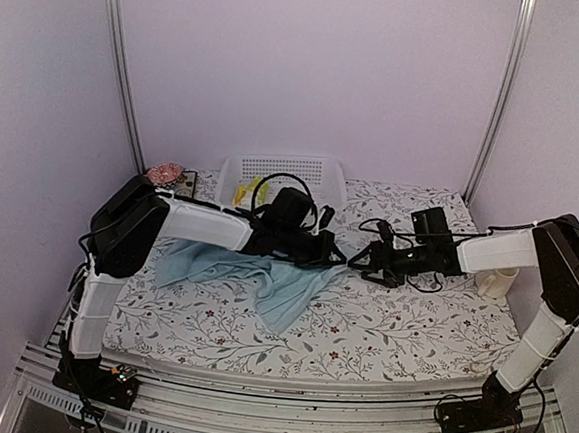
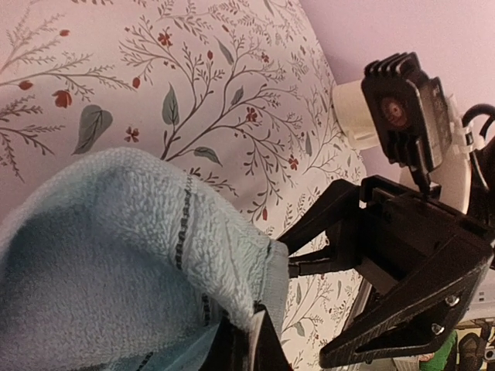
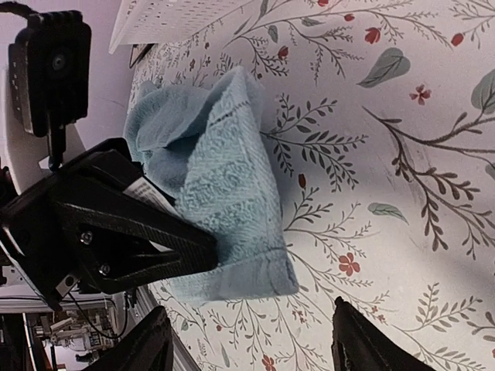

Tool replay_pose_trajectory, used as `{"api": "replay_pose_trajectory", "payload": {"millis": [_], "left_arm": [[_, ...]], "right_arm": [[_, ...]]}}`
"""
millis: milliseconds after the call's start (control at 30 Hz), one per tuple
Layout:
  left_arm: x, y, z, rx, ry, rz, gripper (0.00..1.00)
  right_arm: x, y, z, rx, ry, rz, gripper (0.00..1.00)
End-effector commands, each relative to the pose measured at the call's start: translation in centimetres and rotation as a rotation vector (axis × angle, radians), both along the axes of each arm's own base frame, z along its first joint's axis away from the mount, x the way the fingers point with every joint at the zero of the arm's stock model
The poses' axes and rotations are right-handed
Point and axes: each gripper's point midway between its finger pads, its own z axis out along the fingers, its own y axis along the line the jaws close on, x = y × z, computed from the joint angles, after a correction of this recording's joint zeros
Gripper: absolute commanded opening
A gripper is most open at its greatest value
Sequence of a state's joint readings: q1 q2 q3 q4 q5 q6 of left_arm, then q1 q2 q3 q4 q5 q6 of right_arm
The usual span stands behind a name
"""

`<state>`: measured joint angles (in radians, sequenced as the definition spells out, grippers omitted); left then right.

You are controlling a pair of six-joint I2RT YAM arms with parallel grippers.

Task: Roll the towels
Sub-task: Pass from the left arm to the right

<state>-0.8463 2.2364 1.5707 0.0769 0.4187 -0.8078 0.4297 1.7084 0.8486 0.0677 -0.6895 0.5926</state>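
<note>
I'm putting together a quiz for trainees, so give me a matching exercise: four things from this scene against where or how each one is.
1 blue towel
2 yellow-green towel
3 white cup
4 right gripper

A jaws open
B in the white basket
C standing at the far right
D pinched by the left gripper

Pairs: 1-D, 2-B, 3-C, 4-A

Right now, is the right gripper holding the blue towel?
No, the right gripper is open and empty; the blue towel lies just beyond it.
</note>
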Motion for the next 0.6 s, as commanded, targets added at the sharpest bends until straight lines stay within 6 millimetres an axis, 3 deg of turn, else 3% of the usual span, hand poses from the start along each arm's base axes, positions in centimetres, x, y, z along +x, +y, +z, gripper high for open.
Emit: {"api": "replay_pose_trajectory", "payload": {"millis": [0, 433, 500, 567], "left_arm": [[-0.1, -0.4, 2.6, -0.082, -0.024, -0.018, 0.00], [-0.4, -0.3, 3.1, -0.102, -0.041, -0.023, 0.00], [-0.5, -0.4, 3.3, -0.113, -0.044, -0.033, 0.03], [-0.6, -0.4, 3.4, -0.117, -0.044, -0.043, 0.11]], "right_arm": [[2.0, 1.3, 2.5, 0.075, -0.075, 0.013, 0.69], [2.8, 1.9, 1.8, 0.114, -0.052, 0.028, 0.37], [2.9, 2.0, 1.5, 0.115, -0.043, 0.030, 0.26], [3.0, 2.0, 1.3, 0.114, -0.039, 0.032, 0.07]]}}
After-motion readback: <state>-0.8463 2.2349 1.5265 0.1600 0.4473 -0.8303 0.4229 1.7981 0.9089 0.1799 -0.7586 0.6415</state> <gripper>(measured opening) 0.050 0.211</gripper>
